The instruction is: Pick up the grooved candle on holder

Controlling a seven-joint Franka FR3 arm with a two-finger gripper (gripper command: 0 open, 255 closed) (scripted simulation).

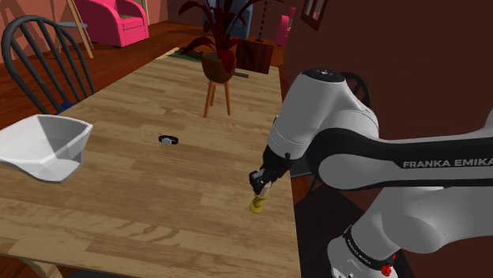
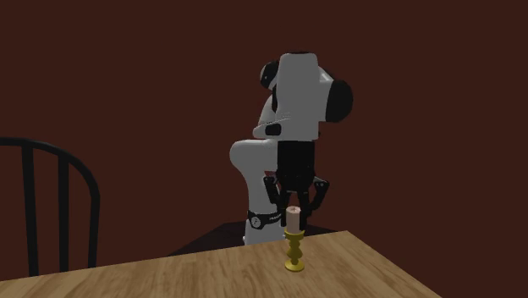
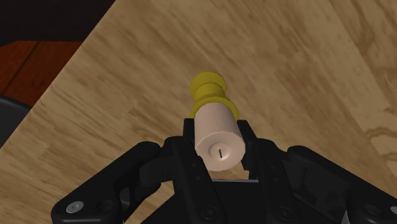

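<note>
Step in hand: the grasp, not yet the lift. The gripper (image 3: 219, 145) straddles the candle (image 3: 218, 137) from above. Its black fingers (image 3: 252, 141) sit flush on both flanks of the candle with no gap to be seen in the wrist view, so it reads as clenched on the candle. The holder (image 2: 294, 251) has its foot down on the table (image 1: 142, 197) in the second exterior view.

Position: in the shoulder view the candle stands at about 4 o'clock from the table's middle, just beside the edge nearest the arm. A white bowl (image 1: 43, 146) lies well apart at 9 o'clock, and a small dark ring (image 1: 168, 140) sits near the middle.

Next move, as a judgement: a straight vertical pull with the clamp kept firm. The grip is on the candle alone, above the holder. Whether the holder comes up with it depends on how tightly the two are joined, which cannot be told. A tilt could tip the holder off the nearby edge.

Materials and shapes:
- Candle: short, pale pinkish cylinder with a matte, smooth side. It has a flat top with a thin dark wick mark, and no grooves are visible on it.
- Holder: yellow and glossy, turned into stacked bulges and narrow waists, with a wider foot.
- Table: light wood planks with strong grain.
</note>
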